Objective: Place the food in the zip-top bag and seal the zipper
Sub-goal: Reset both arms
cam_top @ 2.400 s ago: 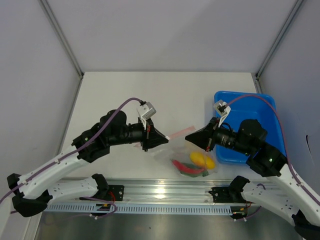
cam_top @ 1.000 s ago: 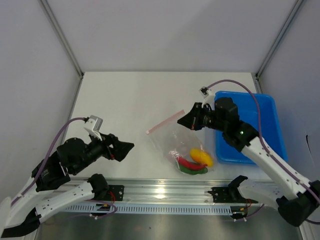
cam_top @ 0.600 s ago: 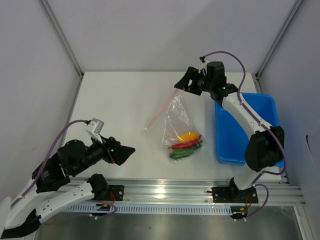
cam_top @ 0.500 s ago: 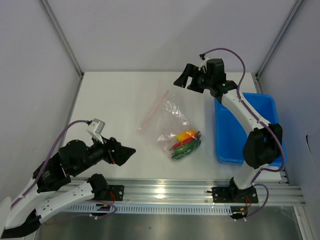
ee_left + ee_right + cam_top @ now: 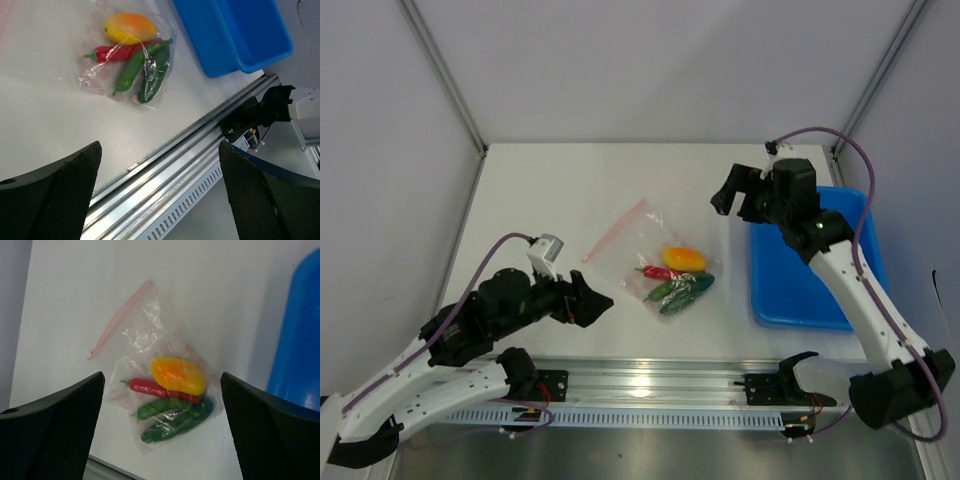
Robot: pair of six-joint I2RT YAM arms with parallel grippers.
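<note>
Jaws left and right stand wide and empty, the food (image 5: 682, 260) lying inside the zip-top bag (image 5: 640, 240)

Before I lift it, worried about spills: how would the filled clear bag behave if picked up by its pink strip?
Probably floppy: the zip-top bag is thin crinkled film, so it should sag below the zipper. The food sits bunched at the far end, so it would likely hang there, swinging. Whether the zipper is pressed shut I cannot tell.

The white counter (image 5: 550, 190) carries a clear bag (image 5: 650, 250), lying flat near the middle, and a blue bin (image 5: 785, 290) on the right side, apart from the bag.
</note>
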